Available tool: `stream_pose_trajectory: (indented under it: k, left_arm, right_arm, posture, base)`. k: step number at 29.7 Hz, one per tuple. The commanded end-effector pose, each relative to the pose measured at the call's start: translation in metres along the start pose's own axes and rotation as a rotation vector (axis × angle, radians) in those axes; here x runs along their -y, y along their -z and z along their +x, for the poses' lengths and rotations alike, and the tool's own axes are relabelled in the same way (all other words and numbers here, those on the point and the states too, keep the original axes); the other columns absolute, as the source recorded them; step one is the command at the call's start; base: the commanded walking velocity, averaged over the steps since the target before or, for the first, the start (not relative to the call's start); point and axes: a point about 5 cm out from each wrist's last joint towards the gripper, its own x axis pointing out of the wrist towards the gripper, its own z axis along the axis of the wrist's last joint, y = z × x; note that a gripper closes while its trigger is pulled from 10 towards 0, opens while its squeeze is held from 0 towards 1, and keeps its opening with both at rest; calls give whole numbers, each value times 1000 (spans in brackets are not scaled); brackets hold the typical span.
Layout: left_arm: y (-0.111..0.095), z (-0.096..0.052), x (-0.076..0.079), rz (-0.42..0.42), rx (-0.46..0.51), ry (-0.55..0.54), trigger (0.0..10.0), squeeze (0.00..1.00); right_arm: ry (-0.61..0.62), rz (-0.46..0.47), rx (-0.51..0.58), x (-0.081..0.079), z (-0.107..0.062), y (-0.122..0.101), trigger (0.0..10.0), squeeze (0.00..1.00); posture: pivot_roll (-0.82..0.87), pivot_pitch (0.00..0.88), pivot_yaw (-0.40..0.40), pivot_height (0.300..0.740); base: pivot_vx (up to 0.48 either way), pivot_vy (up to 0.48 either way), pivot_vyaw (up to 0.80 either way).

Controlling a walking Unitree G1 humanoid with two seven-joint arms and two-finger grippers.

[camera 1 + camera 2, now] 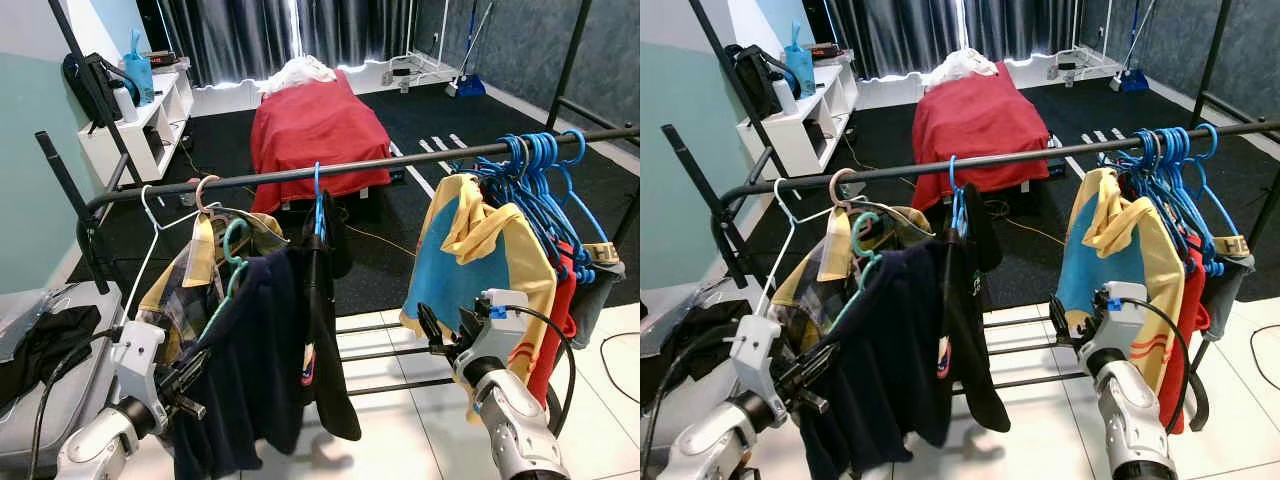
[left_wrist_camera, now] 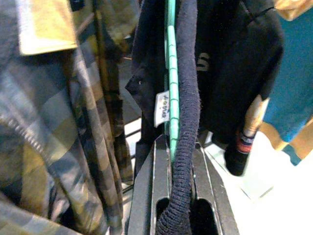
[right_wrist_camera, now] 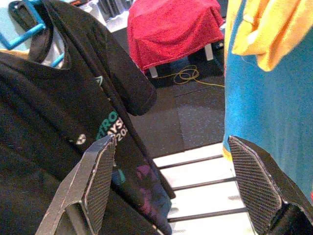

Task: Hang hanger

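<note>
Left eye view showed the left gripper (image 1: 190, 375) low beside the clothes rail (image 1: 400, 160), clenched on the collar of a navy garment (image 1: 255, 350) that hung on a teal hanger (image 1: 232, 262). That hanger's hook was up above the gripper, just under the rail; whether it rested on the rail could not be told. Beside it hung a plaid shirt (image 1: 185, 280) on a pinkish hanger (image 1: 150, 225), and on the far side of the navy garment a black T-shirt (image 1: 325, 300) on a blue hanger (image 1: 318, 205). The right gripper (image 1: 445, 335) hovered in front of a blue-and-yellow shirt (image 1: 470, 260), under a bunch of blue hangers (image 1: 535, 170).

Right eye view showed the same layout, with a red-covered bed (image 1: 975, 115) beyond the rail.

Left wrist view showed the teal hanger's arm and the navy collar pinched together between the black fingers (image 2: 142, 196), the plaid shirt just beside them.

Right wrist view showed the right gripper's fingers (image 3: 100, 181) spread wide and holding nothing, the black T-shirt near one finger and the blue-and-yellow shirt near the other.
</note>
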Motion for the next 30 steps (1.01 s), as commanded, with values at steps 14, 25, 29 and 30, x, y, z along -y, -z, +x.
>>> stream_pose_trajectory:
  k: [14,25,29,30]
  left_arm:
    - [-16,48,32,-132,107,14,10000,0]
    - [-20,43,27,-109,89,24,10000,0]
    - [-21,44,27,-99,88,19,10000,0]
    - [-21,44,27,-99,88,19,10000,0]
  right_arm:
    - [-17,28,2,-9,7,0,10000,0]
    - [-29,40,13,-14,9,-2,10000,0]
    - [-27,44,16,-14,9,-3,10000,0]
    - [-27,44,16,-14,9,-3,10000,0]
  posture:
    - [-90,0,49,740]
    - [-80,0,58,740]
    - [-74,0,56,740]
    - [-74,0,56,740]
  base:
    - [-71,0,0]
    - [-200,0,0]
    - [-297,0,0]
    - [-300,0,0]
